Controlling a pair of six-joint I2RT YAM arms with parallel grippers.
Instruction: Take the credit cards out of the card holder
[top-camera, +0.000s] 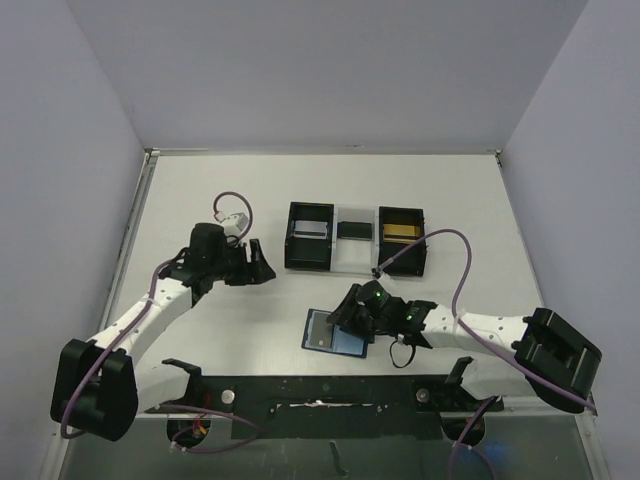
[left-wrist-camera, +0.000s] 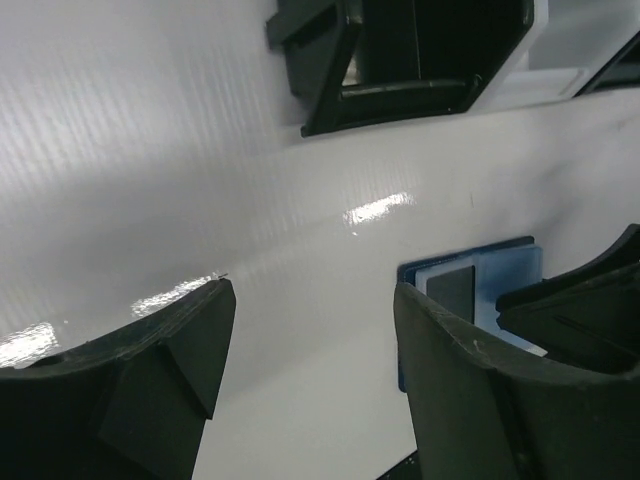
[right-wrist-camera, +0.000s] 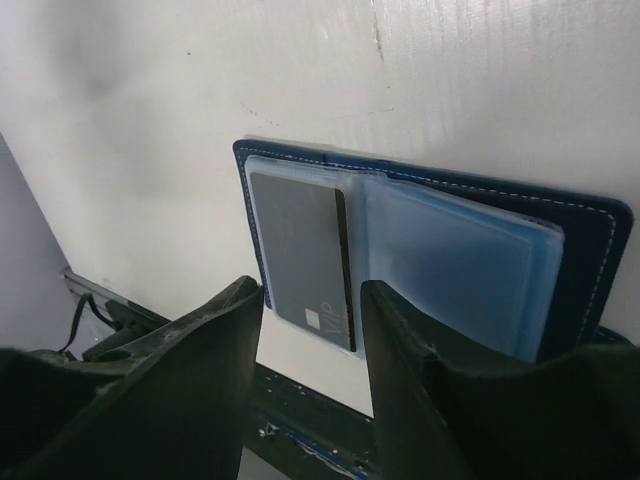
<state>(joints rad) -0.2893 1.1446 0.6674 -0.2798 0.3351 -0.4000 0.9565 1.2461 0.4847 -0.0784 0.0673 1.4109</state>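
The card holder (top-camera: 318, 343) lies open on the table by the near edge, dark blue with clear blue pockets (right-wrist-camera: 450, 260). A grey credit card (right-wrist-camera: 300, 250) sits in its left pocket. My right gripper (right-wrist-camera: 312, 290) hovers low over that card's near end, open, with one finger on each side of the card's width. In the top view the right gripper (top-camera: 342, 317) covers the holder's right half. My left gripper (top-camera: 268, 262) is open over bare table to the left, with nothing between its fingers (left-wrist-camera: 200, 330). The left wrist view shows the holder (left-wrist-camera: 505, 275) beside its right finger.
Two black open-top boxes (top-camera: 310, 258) (top-camera: 402, 262) joined by a white tray (top-camera: 353, 250) stand behind the holder. A silver card (top-camera: 310, 230), a dark card (top-camera: 353, 229) and a gold card (top-camera: 400, 231) lie in them. The table's dark front edge (right-wrist-camera: 300, 410) is just in front of the holder.
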